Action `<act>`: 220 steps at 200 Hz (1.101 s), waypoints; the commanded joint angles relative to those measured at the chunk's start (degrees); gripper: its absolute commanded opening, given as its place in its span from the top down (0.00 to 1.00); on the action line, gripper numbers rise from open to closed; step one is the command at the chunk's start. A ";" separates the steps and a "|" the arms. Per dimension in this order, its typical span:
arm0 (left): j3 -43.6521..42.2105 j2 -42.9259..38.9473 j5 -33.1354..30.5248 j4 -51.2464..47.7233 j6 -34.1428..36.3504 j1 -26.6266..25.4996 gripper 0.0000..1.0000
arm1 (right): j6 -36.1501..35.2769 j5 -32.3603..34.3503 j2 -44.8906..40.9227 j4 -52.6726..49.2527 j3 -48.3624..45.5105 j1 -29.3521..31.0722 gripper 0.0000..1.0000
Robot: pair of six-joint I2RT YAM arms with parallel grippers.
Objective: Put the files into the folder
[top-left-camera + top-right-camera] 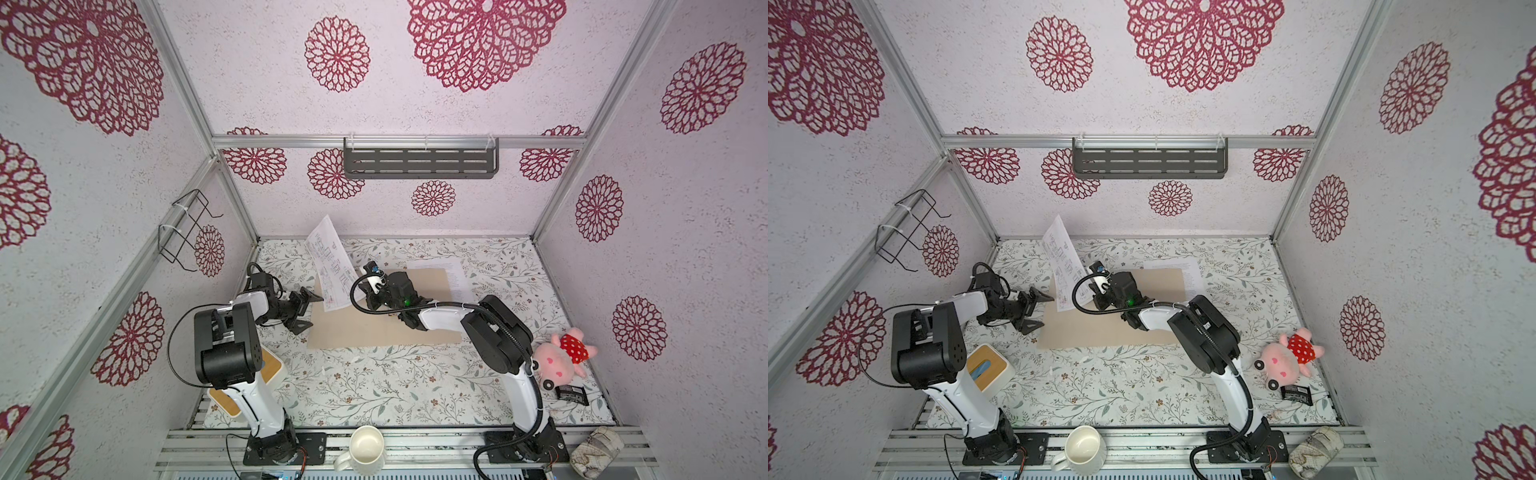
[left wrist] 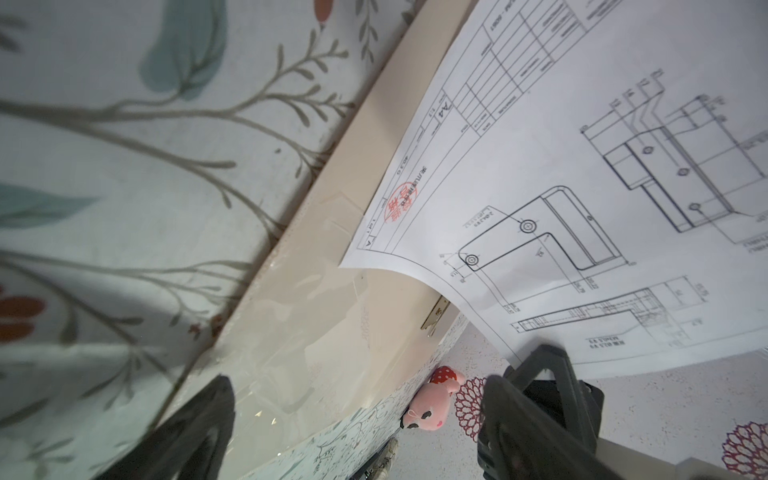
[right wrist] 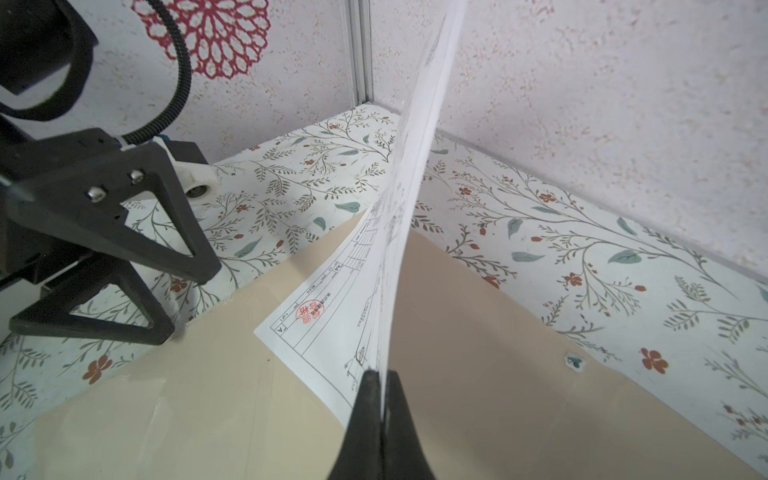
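The beige folder [image 1: 374,332] [image 1: 1100,330] lies open and flat on the floral table, and its metal clip [image 2: 436,316] shows under a lifted sheet. My right gripper [image 3: 380,376] is shut on the edge of the technical drawing sheet [image 1: 332,266] [image 3: 332,328], which stands nearly upright over the folder's left half, its red stamp [image 2: 401,203] low down. The printed text sheet [image 1: 457,278] [image 1: 1194,274] lies flat at the folder's back right corner. My left gripper [image 1: 309,311] [image 2: 357,432] hovers open at the folder's left edge, close to the drawing and holding nothing.
A bamboo-topped tissue box [image 1: 988,365] sits by the left arm. A pink plush toy [image 1: 561,357] and a small black packet [image 1: 573,395] lie at the right. A white mug [image 1: 365,451] and a patterned cup [image 1: 596,455] rest on the front rail.
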 commanded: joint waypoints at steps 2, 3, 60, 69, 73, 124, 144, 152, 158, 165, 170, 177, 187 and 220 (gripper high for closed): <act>0.97 -0.25 1.10 1.79 -0.55 0.35 0.04 | -0.09 0.83 -4.34 3.47 -0.09 0.49 1.00; 0.95 -0.25 1.10 1.79 -0.55 0.37 0.04 | -0.12 0.84 -4.34 3.46 -0.06 0.50 1.00; 1.01 -0.34 1.95 2.87 -1.30 0.18 0.04 | 3.40 0.35 -4.78 5.69 -2.12 0.94 1.00; 0.92 -0.34 1.98 3.02 -1.42 0.12 0.04 | 3.69 0.14 -4.78 6.05 -2.39 0.99 1.00; 0.88 -0.35 2.06 3.09 -1.43 0.10 0.04 | 3.82 -0.05 -4.76 6.06 -2.49 1.03 1.00; 0.73 -0.60 2.16 3.96 -1.95 -0.11 0.04 | 7.28 -0.64 -5.22 6.90 -4.41 1.06 1.00; 0.97 -0.51 2.42 4.77 -2.65 -0.30 0.04 | 8.40 -0.56 -5.46 6.99 -5.45 1.12 1.00; 1.16 -0.44 2.48 4.73 -2.74 -0.50 0.04 | 8.92 -0.43 -5.64 7.13 -5.88 1.11 1.00; 1.41 -0.39 2.35 4.81 -2.82 -0.62 0.04 | 9.21 -0.15 -5.79 7.12 -6.30 1.12 1.00; 1.58 -0.30 2.34 4.86 -2.90 -0.88 0.04 | 9.57 0.18 -5.99 7.14 -6.63 1.11 1.00; 1.84 -0.31 2.38 4.95 -2.92 -1.03 0.04 | 9.76 0.32 -6.02 7.14 -6.93 1.11 1.00; 2.12 -0.14 2.36 5.10 -3.13 -1.27 0.04 | 10.11 0.57 -6.18 7.21 -7.13 1.17 1.00; 2.44 0.06 2.46 5.44 -3.44 -1.66 0.04 | 10.71 0.75 -6.28 7.34 -7.41 1.30 1.00; 4.03 0.89 2.33 6.41 -4.47 -3.44 0.04 | 12.68 2.51 -5.93 5.98 -7.34 1.66 1.00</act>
